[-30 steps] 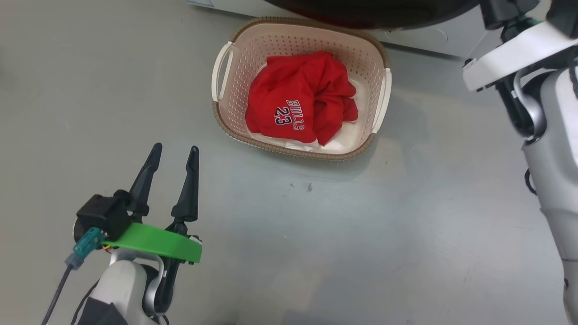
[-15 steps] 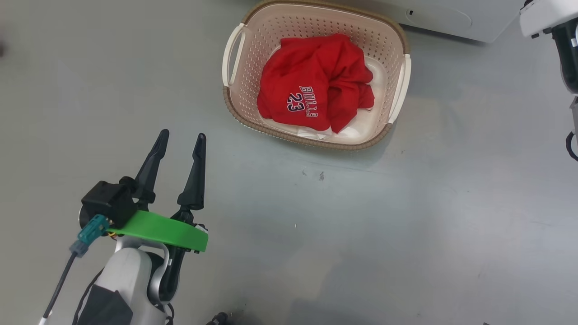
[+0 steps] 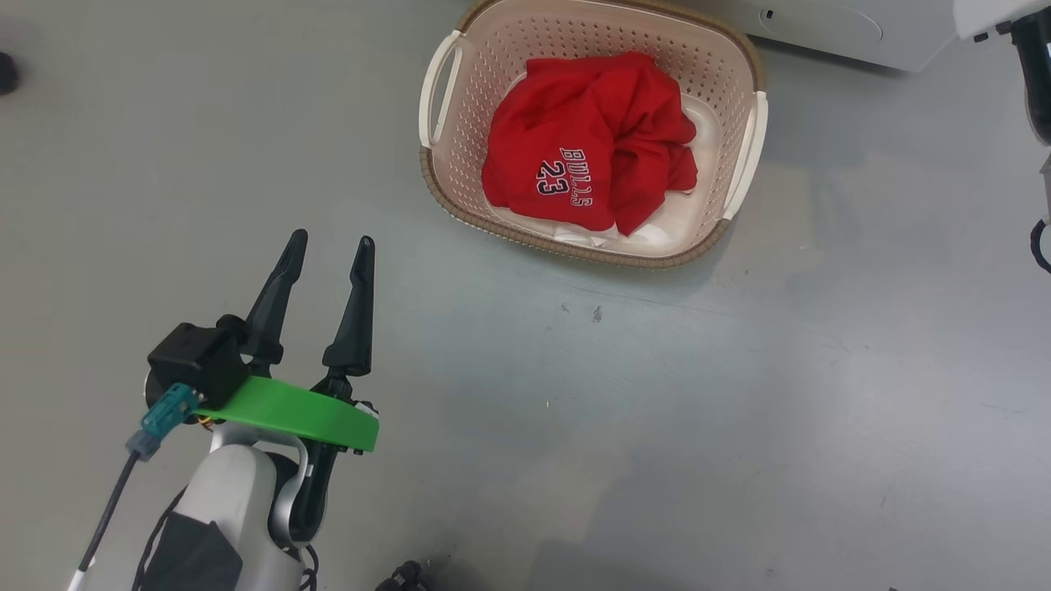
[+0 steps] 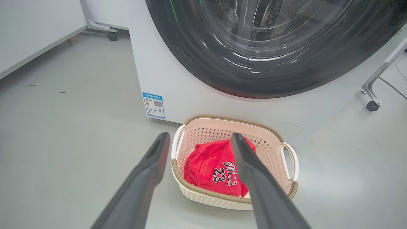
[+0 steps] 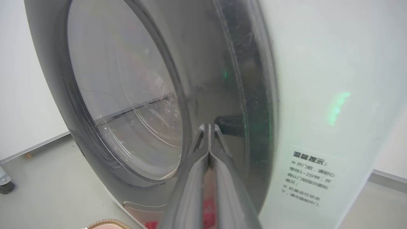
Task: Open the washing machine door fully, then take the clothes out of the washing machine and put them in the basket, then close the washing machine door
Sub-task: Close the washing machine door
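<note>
Apparently, wrist view catches right gripper (image 5: 209, 126) touching door (image 5: 203, 63).

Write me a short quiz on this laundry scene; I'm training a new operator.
1. True or false: the clothes lie in the basket.
2. The left gripper is: A) open and empty, B) shut on the clothes, C) shut on the basket.
3. Fill in: the shut right gripper points at the washer's ___.
Key: 1 true; 2 A; 3 door.
</note>
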`<state>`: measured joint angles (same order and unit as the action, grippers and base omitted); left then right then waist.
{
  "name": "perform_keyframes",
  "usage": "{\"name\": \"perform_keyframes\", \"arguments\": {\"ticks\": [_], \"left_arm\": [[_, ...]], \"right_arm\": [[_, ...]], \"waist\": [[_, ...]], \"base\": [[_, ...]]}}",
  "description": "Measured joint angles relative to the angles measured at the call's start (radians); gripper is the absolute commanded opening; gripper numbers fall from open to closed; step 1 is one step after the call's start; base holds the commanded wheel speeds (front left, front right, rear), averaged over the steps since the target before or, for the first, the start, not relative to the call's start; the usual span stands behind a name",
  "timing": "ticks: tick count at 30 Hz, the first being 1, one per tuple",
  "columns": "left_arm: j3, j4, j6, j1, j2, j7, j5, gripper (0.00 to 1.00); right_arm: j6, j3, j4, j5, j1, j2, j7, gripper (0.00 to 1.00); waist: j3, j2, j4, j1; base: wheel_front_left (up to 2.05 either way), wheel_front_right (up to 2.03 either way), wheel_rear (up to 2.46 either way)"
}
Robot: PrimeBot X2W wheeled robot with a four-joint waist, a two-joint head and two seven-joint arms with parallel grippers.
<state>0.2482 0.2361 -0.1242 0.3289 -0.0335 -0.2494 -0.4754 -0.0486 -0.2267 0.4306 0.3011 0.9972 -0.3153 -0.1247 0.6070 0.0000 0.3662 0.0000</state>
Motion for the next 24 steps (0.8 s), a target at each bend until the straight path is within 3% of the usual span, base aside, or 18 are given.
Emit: {"name": "perform_keyframes", "arguments": {"ticks": [13,24], "left_arm": [[-0.003,0.020,0.000,0.012,0.004,0.000,0.000,1.00],[-0.031,0.050,0.000,0.011,0.000,-0.003,0.006,1.00]], "right_arm": [[-0.001,-0.017,0.090,-0.004,-0.007,0.008,-0.059,0.00],[-0.023,-0.105,0.149,-0.004,-0.185,0.097,-0.103,0.00]], "waist": [[-0.047,0.0000,-0.004,0.0000],[-0.146,0.0000,-0.039,0.0000]], "base": [[0.00,0.00,0.00],[0.00,0.00,0.00]]}}
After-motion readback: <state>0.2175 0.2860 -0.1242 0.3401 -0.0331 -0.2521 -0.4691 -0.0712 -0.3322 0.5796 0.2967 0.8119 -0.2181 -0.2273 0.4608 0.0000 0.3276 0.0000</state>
